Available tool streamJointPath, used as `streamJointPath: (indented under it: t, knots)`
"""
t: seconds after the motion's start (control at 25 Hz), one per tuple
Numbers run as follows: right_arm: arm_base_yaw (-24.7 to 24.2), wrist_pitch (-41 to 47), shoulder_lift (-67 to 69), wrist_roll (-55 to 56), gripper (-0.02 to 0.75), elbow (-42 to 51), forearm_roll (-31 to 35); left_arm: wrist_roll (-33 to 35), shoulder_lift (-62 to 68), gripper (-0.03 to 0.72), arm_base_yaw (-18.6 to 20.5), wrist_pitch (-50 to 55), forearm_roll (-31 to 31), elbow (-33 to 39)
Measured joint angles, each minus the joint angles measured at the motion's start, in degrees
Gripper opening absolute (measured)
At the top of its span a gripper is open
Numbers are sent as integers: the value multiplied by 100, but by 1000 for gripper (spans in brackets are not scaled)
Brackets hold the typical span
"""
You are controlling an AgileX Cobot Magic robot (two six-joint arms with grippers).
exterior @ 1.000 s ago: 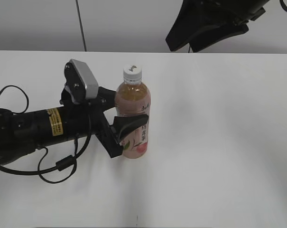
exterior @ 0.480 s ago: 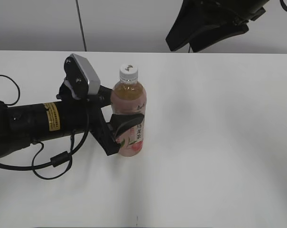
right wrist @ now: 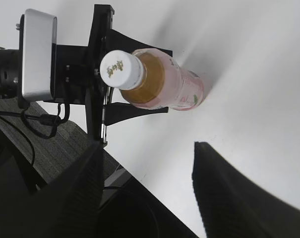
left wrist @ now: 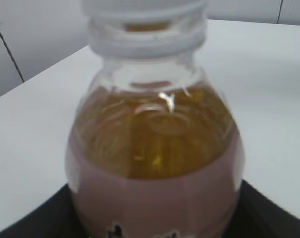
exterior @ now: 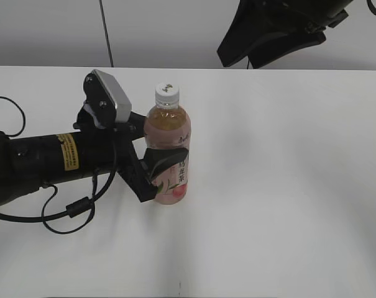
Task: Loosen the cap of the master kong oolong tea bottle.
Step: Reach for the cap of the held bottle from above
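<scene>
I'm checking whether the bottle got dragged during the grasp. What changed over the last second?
The left pincer, clamped on the bottle, shifted slightly left and away from the camera, carrying the bottle with it; most of that happened early, with little since. The cap stays on, and the right pincer stays open above, touching nothing.

The pink label of the master kong oolong tea bottle [exterior: 174,176], clasped in the left hand [exterior: 151,174], carries dark Chinese characters too small to make out. The white cap [exterior: 166,93] above the hand bears a tiny dark mark, unreadable. A yellow sticker [exterior: 68,156] on the arm behind the hand shows fine print, also illegible.
</scene>
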Motion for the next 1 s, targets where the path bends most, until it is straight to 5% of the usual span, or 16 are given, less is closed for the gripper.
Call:
streamJointPath:
  t: [0.6,1.0]
  knots:
    - [132,6,7,107,421,-75,-117,0,0,420,0,5,-10,0]
    - [637,348,637,618,419,-1270,-848,-14,-141,420,0,270,8,0]
